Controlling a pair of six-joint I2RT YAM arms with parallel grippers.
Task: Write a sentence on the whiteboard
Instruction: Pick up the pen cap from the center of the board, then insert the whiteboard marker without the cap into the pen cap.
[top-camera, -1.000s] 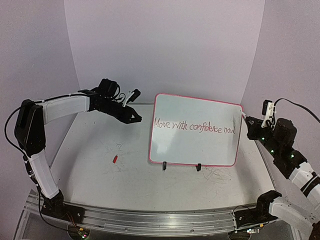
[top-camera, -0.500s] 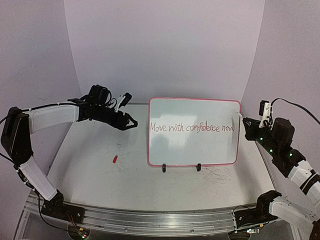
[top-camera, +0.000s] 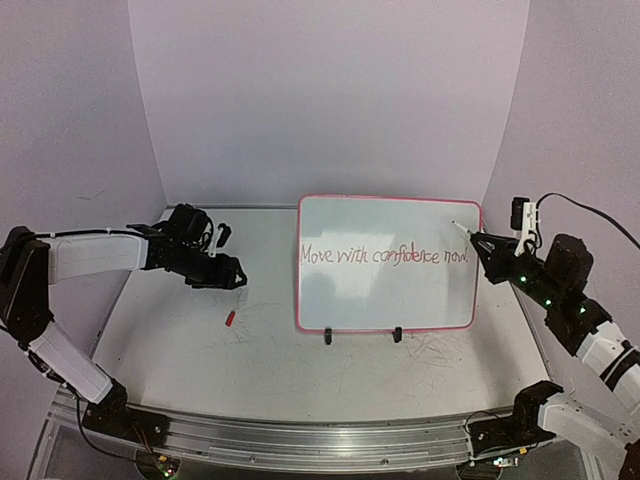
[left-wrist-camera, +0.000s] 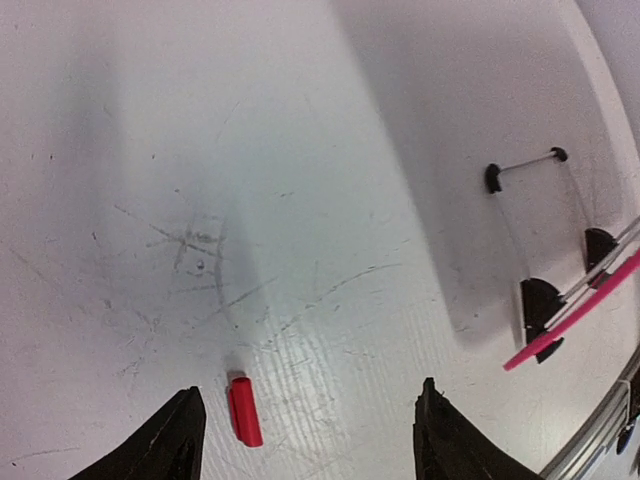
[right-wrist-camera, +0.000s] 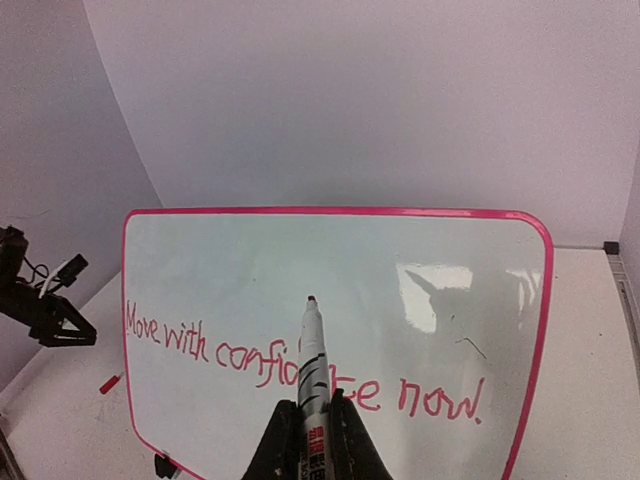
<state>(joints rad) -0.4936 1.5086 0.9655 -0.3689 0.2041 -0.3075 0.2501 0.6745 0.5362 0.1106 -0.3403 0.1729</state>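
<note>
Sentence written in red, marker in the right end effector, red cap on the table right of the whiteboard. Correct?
No: the red cap lies on the table left of the whiteboard, not right; the top external view shows it. The sentence and the marker in the right end effector are as you say.

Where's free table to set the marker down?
Widest free: table strip between the whiteboard and the near rail, running left past the red cap. Crowded: under the left gripper; beside the right gripper holding the marker.
</note>
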